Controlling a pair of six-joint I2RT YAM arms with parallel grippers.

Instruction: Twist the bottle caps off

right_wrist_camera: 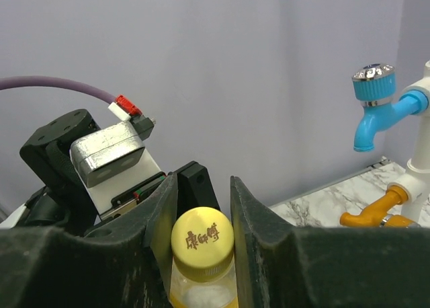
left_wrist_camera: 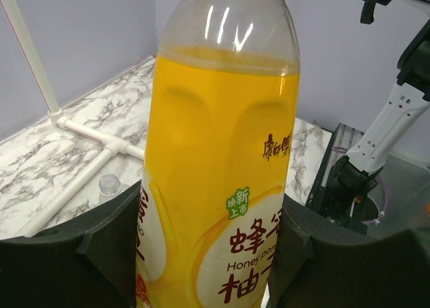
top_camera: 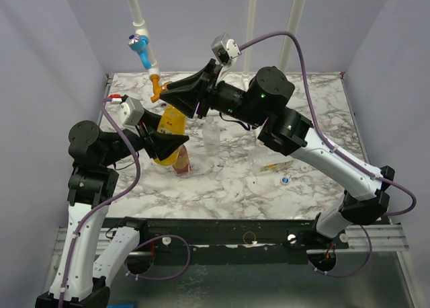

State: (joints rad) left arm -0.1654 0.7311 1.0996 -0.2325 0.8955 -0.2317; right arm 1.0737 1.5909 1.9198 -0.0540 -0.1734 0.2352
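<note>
Left jaws: pinching the yellow-orange bottle (left_wrist_camera: 222, 153) at its labelled body, one black pad on each side.
Left arm (top_camera: 87, 143): rises from the near left corner, bends at a raised elbow and reaches right over the counter (top_camera: 222, 190), with the jaws pointing toward the middle.
Yellow-orange bottle: left of centre over the counter. Its long axis stands close to upright, neck and cap end up, base end down behind the left jaws. The base does not touch the counter.
Yellow cap (right_wrist_camera: 201, 239): sits on the bottle's neck. Its printed top faces the right wrist camera.
Right jaws: pressed together on the yellow cap, one finger against each side. In the top view they sit above the left jaws.
Blue tap (top_camera: 139, 44): on the white pipe (top_camera: 138, 15) at the back left, above an orange tap (top_camera: 156, 87) and just behind the right jaws.
Slim clear bottle (top_camera: 211, 134): upright on the counter, just right of the held bottle.
Right arm (top_camera: 336, 160): climbs from the near right corner toward the back. Its dark wrist section then runs level to the left, with the jaws pointing left.
Blue-and-white cap (top_camera: 285, 180): lies loose on the counter, right of centre, close in front of a clear bottle lying on its side.
</note>
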